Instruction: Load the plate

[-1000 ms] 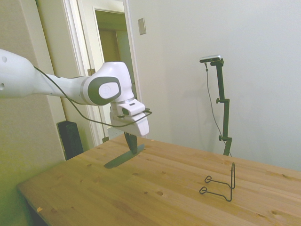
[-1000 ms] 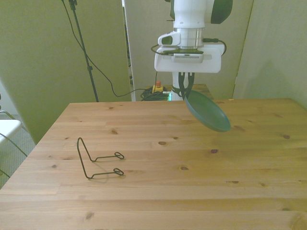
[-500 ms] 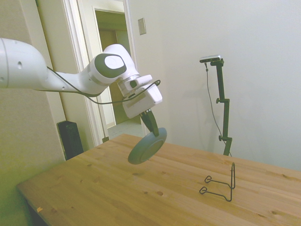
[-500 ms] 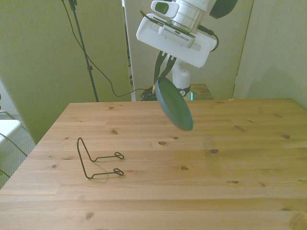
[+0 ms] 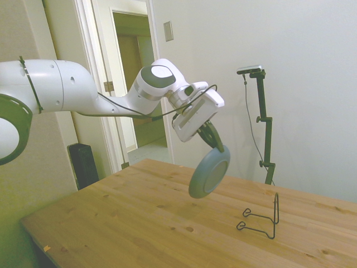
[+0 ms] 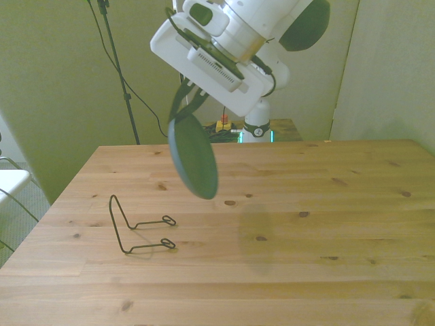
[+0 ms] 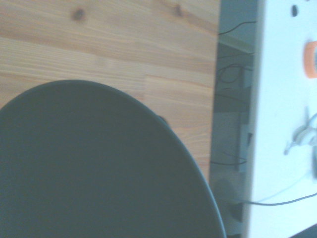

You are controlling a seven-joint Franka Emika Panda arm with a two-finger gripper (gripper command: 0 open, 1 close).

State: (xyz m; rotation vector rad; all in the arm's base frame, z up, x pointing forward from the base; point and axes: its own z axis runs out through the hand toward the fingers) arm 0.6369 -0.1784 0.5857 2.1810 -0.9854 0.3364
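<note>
Side view: the gripper, pinching the plate by its rim, has swung nearer the wire stand; plate now hangs almost upright in the air above the table, underside toward the stand.

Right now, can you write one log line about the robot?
gripper: shut on plate | plate: in the air, tilted on edge | wire stand: empty, on table

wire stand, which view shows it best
The front view: the wire stand shows whole and unobstructed on the table. The side view has it whole too, but more edge-on. In the wrist view the plate fills the lower left; no stand.
</note>
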